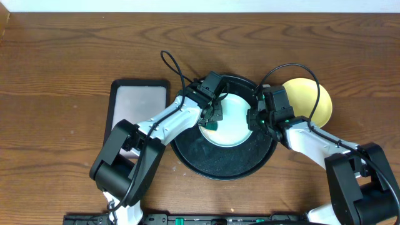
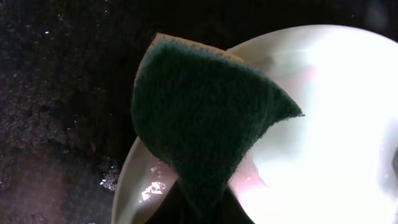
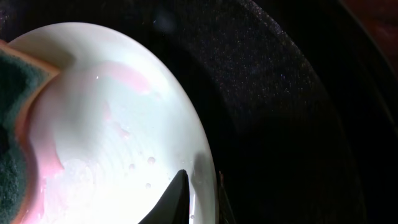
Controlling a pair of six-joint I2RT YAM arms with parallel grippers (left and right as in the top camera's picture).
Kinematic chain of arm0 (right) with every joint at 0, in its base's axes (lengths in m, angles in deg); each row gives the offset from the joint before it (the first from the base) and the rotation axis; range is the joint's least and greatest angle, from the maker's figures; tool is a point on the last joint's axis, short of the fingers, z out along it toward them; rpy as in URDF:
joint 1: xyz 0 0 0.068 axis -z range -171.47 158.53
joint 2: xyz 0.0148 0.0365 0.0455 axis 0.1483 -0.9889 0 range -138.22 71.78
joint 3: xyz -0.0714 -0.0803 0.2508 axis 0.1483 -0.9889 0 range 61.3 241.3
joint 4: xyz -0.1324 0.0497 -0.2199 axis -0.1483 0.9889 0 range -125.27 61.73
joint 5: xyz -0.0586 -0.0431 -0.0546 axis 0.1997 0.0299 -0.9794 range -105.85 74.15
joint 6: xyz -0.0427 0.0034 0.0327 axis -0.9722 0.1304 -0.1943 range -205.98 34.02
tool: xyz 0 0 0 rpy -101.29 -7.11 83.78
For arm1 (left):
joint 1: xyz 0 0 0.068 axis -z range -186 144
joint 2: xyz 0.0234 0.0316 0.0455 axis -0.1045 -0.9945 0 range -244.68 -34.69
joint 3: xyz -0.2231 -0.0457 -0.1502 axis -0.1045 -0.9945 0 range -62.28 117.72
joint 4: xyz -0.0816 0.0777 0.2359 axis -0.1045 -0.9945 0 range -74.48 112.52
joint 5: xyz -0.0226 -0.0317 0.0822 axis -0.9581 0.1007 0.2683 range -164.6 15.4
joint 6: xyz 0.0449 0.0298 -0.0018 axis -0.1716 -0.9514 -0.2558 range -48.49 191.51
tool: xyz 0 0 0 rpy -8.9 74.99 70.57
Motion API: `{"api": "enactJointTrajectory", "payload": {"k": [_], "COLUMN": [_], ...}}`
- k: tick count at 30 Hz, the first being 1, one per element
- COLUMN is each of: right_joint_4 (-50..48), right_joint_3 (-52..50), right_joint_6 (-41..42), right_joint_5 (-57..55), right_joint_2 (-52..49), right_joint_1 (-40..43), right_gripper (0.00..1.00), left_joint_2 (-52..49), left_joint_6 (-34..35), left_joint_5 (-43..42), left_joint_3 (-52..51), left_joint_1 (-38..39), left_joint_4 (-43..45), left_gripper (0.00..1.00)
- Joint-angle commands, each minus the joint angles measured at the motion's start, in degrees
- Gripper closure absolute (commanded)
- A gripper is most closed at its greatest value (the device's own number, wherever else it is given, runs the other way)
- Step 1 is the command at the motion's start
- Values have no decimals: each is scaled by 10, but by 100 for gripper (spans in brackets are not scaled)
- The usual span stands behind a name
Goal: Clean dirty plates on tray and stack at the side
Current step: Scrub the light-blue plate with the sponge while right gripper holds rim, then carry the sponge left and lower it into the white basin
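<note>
A pale mint plate (image 1: 230,120) with pink smears (image 3: 124,74) lies on the round black tray (image 1: 222,164). My left gripper (image 1: 214,116) is shut on a green sponge (image 2: 205,118) with a tan backing, and the sponge rests on the plate's (image 2: 336,124) left side. The gripper's fingertips show on either side of the sponge. My right gripper (image 1: 255,119) is part open at the plate's right rim (image 3: 208,168), with one dark finger (image 3: 174,199) on top of the plate and the other below the rim. A pale yellow plate (image 1: 309,100) sits on the table just right of the tray.
A rectangular black tray with a grey inside (image 1: 139,106) lies left of the round tray. Black cables loop above both wrists near the tray's far rim. Brown wooden table surrounds everything.
</note>
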Motion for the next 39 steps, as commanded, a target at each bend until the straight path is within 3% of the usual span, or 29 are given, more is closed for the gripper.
{"api": "enactJointTrajectory", "payload": {"k": [1, 6, 14, 17, 21, 28, 33, 39], "right_joint_4": [-2, -2, -2, -2, -2, -2, -2, -2], "right_joint_3": [2, 2, 2, 2, 2, 2, 2, 2], "right_joint_6": [5, 5, 5, 5, 5, 5, 5, 5], "right_joint_5": [7, 7, 7, 7, 7, 7, 7, 7], "right_joint_2": [-3, -3, -3, -3, -3, -3, -3, -3], "right_joint_1": [-8, -8, -8, -8, -8, -8, -8, -8], "right_gripper": [86, 86, 85, 85, 85, 84, 83, 83], "left_joint_2": [-30, -21, 81, 136, 198, 222, 206, 180], "left_joint_6": [10, -30, -40, -43, -43, -79, -109, -121], "left_joint_5": [-54, -198, -217, -190, -89, 33, 47, 47], "left_joint_3": [-5, -2, 3, 3, 3, 1, -24, -88], "left_joint_1": [-1, -2, -11, -31, -83, -230, -321, -354], "left_joint_4": [0, 14, 14, -5, -78, -204, -211, -140], "left_gripper": [92, 92, 93, 92, 92, 92, 92, 92]}}
